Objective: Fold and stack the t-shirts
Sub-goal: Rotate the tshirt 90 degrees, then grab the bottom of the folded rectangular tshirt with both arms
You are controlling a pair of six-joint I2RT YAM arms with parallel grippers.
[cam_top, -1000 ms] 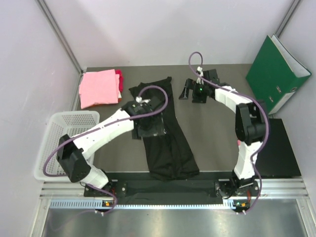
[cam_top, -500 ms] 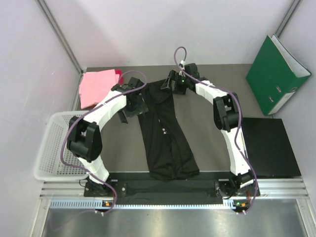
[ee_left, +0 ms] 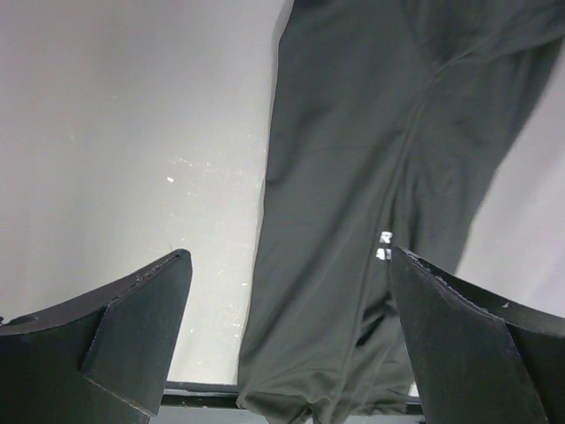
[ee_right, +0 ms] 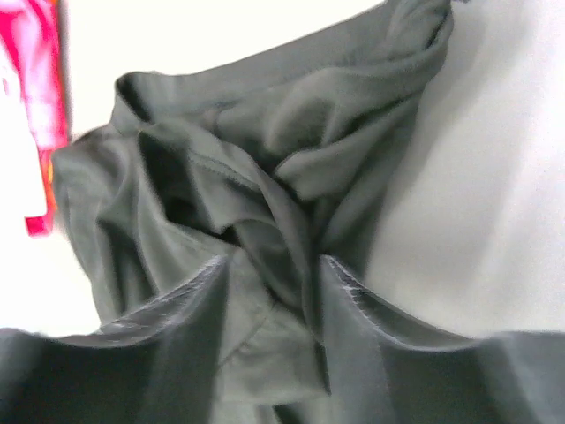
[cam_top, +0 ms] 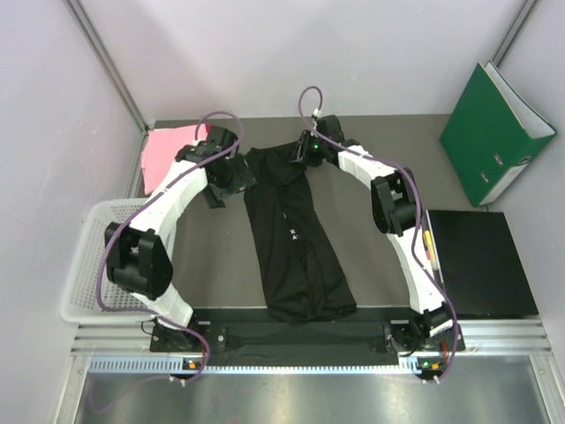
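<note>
So you've got two shirts I can count for sure: one black shirt (cam_top: 296, 256) stretched lengthwise down the middle of the surface (cam_top: 212, 256), and one pink shirt (cam_top: 163, 152) in the far left corner. There's one white basket (cam_top: 84, 287) at the left edge, with your left arm's elbow over it, and one green binder (cam_top: 494, 128) far right. Your right pincer (ee_right: 269, 269) is closing on a bunched fold at the black shirt's far end. Your left pincer (ee_left: 291, 256) hangs wide open over its left edge.
</note>
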